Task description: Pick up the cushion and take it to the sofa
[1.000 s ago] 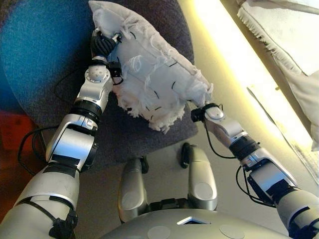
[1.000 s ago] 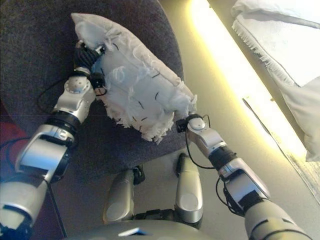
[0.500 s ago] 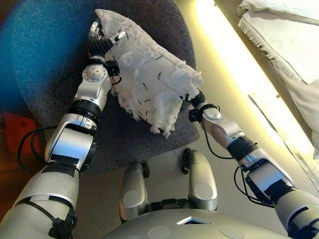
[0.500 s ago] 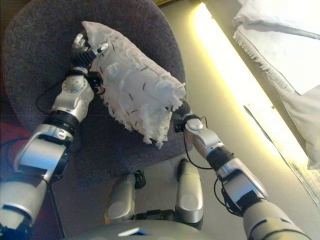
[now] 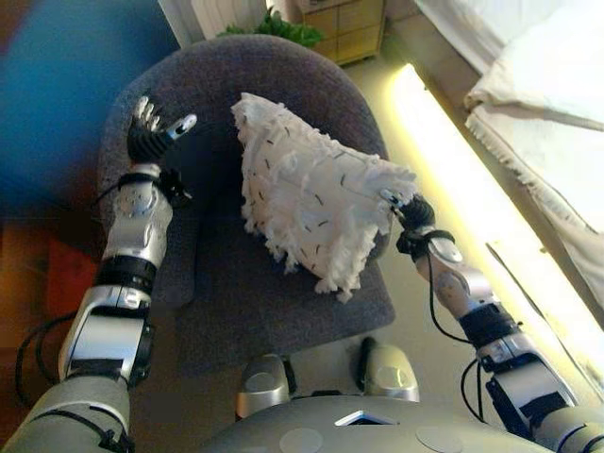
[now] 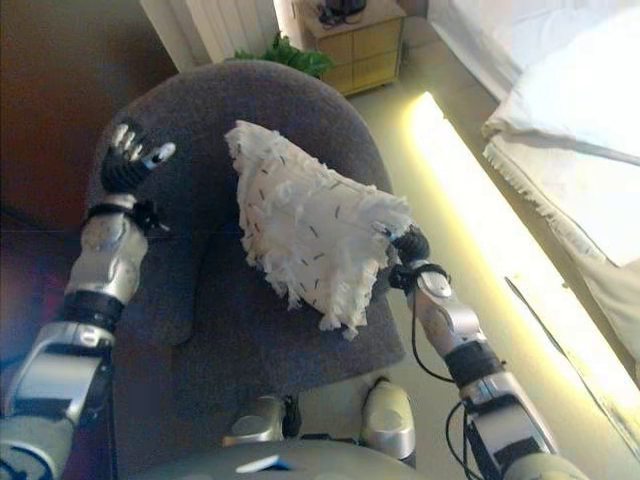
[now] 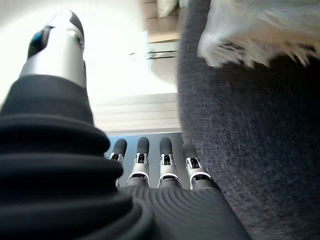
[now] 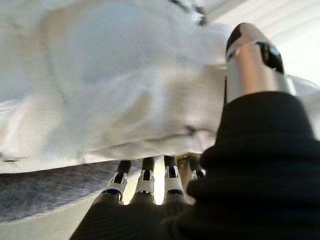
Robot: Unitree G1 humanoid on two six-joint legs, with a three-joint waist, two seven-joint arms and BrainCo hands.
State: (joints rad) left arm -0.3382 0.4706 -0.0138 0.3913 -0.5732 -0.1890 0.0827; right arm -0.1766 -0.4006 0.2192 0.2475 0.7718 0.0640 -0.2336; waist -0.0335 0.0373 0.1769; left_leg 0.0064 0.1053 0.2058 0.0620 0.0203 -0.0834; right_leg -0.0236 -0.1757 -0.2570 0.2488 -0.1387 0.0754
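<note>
The white fringed cushion [image 5: 311, 203] is over the seat of a grey armchair [image 5: 236, 302]; its lower fringed edge hangs toward the seat. My right hand [image 5: 413, 212] is at the cushion's right corner. In the right wrist view the cushion [image 8: 100, 75] lies between the thumb [image 8: 252, 55] and the fingers [image 8: 145, 175] beneath it. My left hand [image 5: 151, 137] is apart from the cushion, up by the chair's left backrest, with its fingers straight and empty. The left wrist view shows its fingers [image 7: 150, 165] and the cushion's fringe [image 7: 250, 30] beyond.
A white sofa with a fringed throw and pillows [image 5: 557, 94] lies to the right, across a bright strip of floor [image 5: 472, 198]. A small wooden cabinet [image 6: 360, 45], a green plant [image 6: 290, 50] and white slats [image 6: 215, 25] stand behind the armchair.
My left hand has let go of the cushion and moved away to the left. The cushion now rests on the armchair, with my right hand open at its corner. The camera has tilted up, showing the chair back.
</note>
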